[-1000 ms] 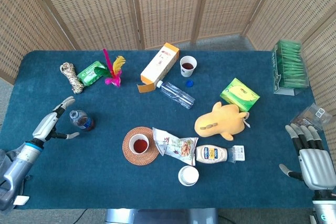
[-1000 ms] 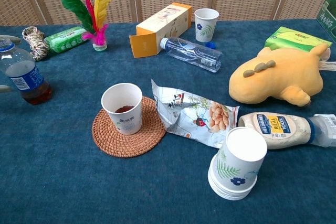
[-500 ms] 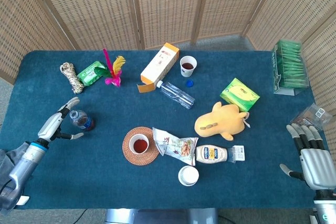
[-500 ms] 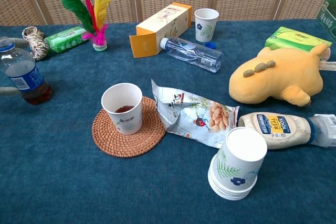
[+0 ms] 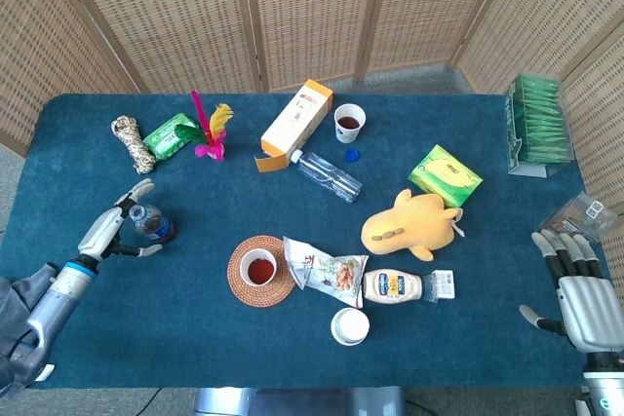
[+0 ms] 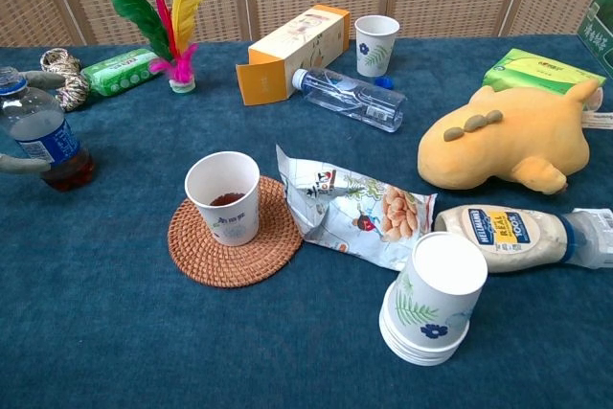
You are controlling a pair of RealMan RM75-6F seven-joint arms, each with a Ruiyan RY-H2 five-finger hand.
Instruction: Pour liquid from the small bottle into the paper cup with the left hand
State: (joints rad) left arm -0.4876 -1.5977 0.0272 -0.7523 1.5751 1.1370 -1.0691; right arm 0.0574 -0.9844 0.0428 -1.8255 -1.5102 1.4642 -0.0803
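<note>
Left hand [image 5: 109, 231] spread around small bottle [image 5: 150, 223], not yet gripping. Risk: off-centre closure tips bottle; paper cup [image 5: 259, 268] well right.

The small bottle [image 6: 36, 131] is being seen standing upright at the far left edge, with dark liquid at its bottom. Only two grey fingers [image 6: 21, 164] of the left hand [image 6: 29, 122] are being shown, one beside the bottle's open neck and one against its lower label. The paper cup [image 6: 224, 197] is being carried by a woven coaster [image 6: 233, 234] well to the right of the hand.
</note>
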